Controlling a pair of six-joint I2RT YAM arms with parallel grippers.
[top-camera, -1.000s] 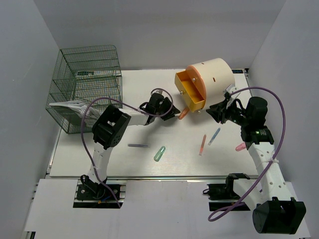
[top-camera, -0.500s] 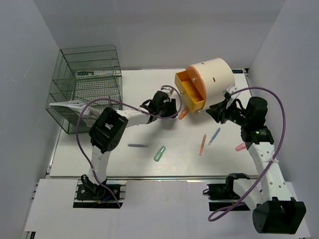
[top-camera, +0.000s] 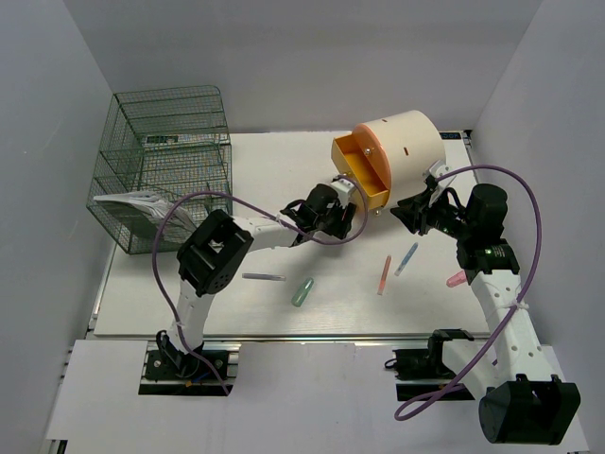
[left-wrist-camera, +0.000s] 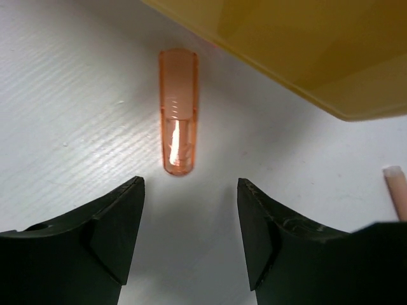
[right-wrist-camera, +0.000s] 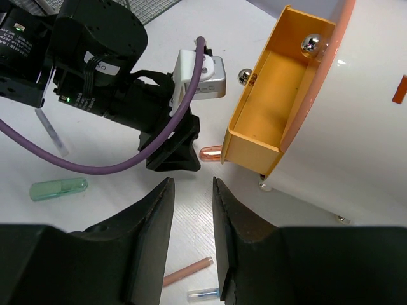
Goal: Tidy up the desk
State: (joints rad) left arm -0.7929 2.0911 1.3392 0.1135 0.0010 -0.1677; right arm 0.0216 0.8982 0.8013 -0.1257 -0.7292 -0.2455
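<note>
Left wrist view: left claw (left-wrist-camera: 191,185), jaws spread and empty, brackets an orange capsule (left-wrist-camera: 178,114) lying on the white surface (left-wrist-camera: 63,95) beside the open yellow drawer (left-wrist-camera: 286,44), seemingly its destination; right claw (right-wrist-camera: 193,248) hovers part-open, empty.

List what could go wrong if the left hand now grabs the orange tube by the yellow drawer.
1. The tube is round and lies loose ahead of the open left hand; a touch could roll it under the drawer.
2. The drawer's edge is close, so the hand might strike it.
3. The right hand hovers nearby; the arms could collide.
</note>
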